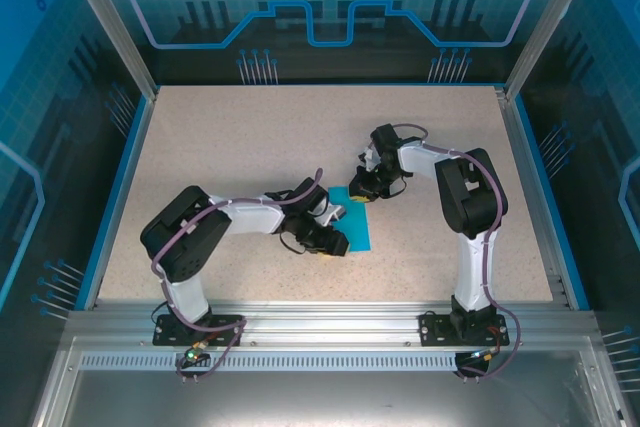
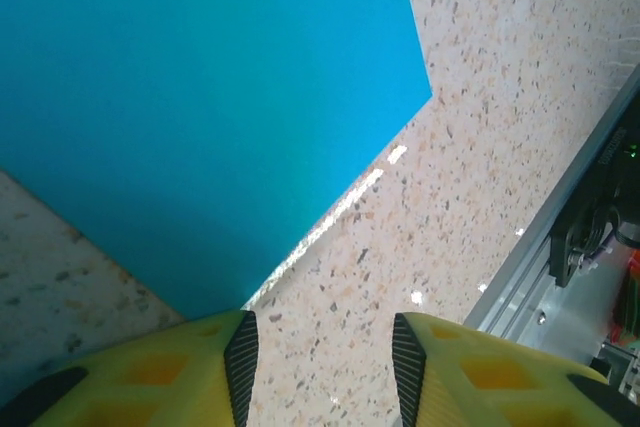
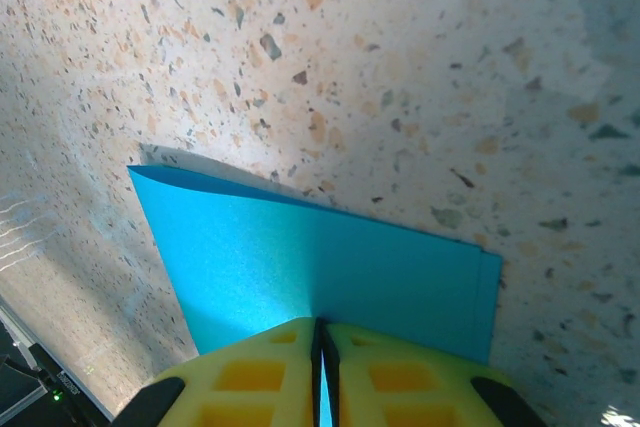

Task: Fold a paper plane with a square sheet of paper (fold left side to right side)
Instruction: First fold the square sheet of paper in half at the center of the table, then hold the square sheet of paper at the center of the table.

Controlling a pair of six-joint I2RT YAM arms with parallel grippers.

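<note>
Two paper layers under right gripper

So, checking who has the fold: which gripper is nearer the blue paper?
Right. The right gripper is shut and pressing on top of the paper; the left gripper is open, with a paper corner just at one finger.

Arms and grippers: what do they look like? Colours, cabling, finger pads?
Both the left arm and right arm have black joint housings with white links between them, and a purple-grey cable looping loosely along each one. Black base plates bolt them to the aluminium rail. The left gripper and right gripper carry yellow fingers with recessed square pockets and black ribbed inner pads.
</note>
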